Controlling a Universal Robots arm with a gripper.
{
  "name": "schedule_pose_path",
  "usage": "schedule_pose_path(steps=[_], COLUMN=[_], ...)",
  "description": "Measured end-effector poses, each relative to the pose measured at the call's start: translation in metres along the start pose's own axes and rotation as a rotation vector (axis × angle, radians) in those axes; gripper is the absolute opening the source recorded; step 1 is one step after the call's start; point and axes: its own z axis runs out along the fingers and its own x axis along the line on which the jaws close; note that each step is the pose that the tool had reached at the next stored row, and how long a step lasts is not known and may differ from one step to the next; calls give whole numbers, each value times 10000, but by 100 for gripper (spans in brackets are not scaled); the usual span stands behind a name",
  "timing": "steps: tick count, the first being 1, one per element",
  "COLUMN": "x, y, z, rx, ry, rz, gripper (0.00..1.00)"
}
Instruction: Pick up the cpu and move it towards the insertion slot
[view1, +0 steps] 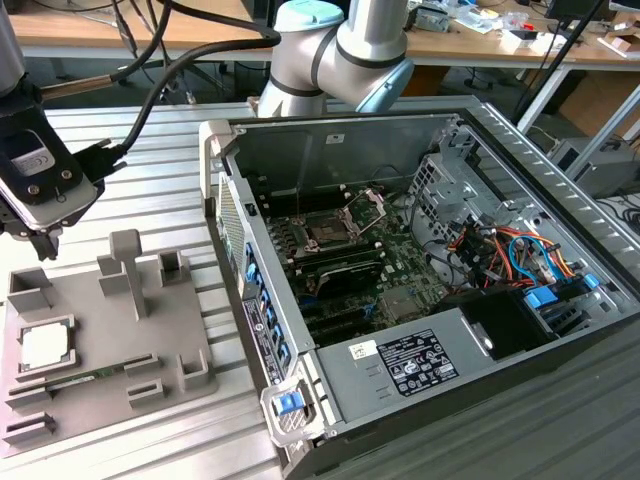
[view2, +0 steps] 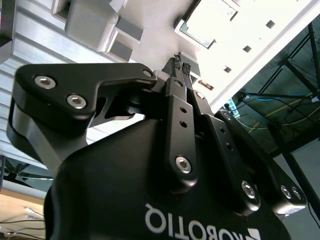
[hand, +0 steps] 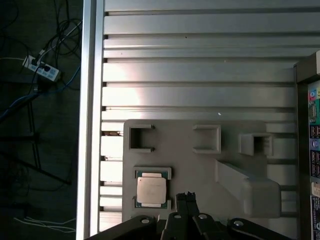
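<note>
The chip (hand: 151, 190) looks light, stiff and fragile, best pinched by its edges; the jaws near it are closed, empty

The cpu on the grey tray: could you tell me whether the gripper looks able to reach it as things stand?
Probably yes: the cpu lies uncovered on the grey tray, and the gripper hovers close beside it, fingers shut.

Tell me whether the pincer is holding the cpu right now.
No, in the first wrist view the cpu lies in its cradle on the grey fixture, apart from the pincer.
</note>
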Motion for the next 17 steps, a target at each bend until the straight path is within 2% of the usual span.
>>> schedule_pose_path(steps=[17], x=[11], y=[-2], z=[56], rx=[-1], ry=[0], rz=[0], gripper=[11])
